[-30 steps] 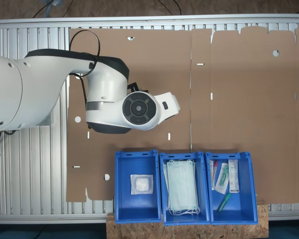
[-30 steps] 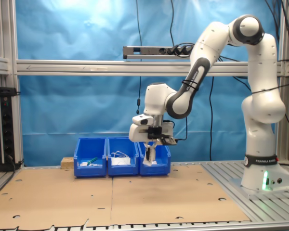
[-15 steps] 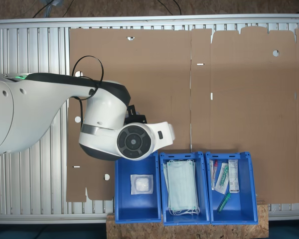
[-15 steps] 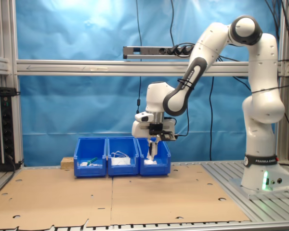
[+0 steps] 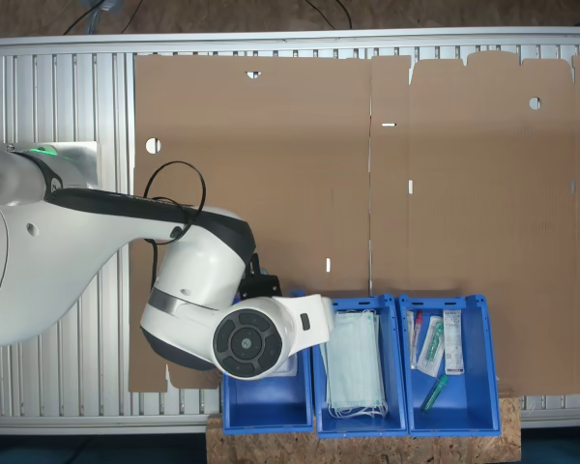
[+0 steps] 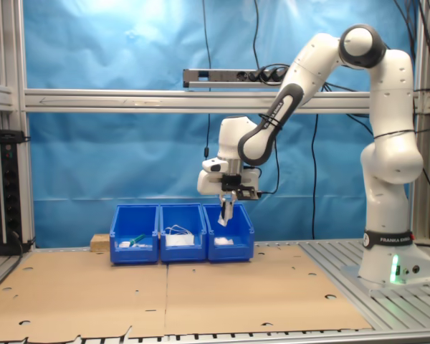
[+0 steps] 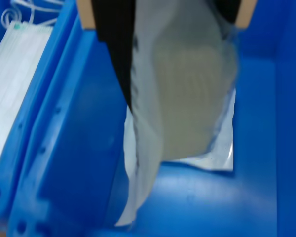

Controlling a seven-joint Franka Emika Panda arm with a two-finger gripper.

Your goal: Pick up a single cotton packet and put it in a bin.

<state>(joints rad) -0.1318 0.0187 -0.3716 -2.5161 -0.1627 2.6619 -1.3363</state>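
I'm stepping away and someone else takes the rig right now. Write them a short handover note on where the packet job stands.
Gripper: shut on the cotton packet, which hangs from the fingers, as the wrist view shows.
Position: in the second exterior view the gripper is above the bin at the row's right end, not down inside it. Another white packet already lies on that bin's floor.
Neighbours: the mask bin sits in the middle, the syringe bin at the far end.
Done: packet picked up and carried over the bin.
Left: open the gripper to drop the packet in, then pull the arm back.
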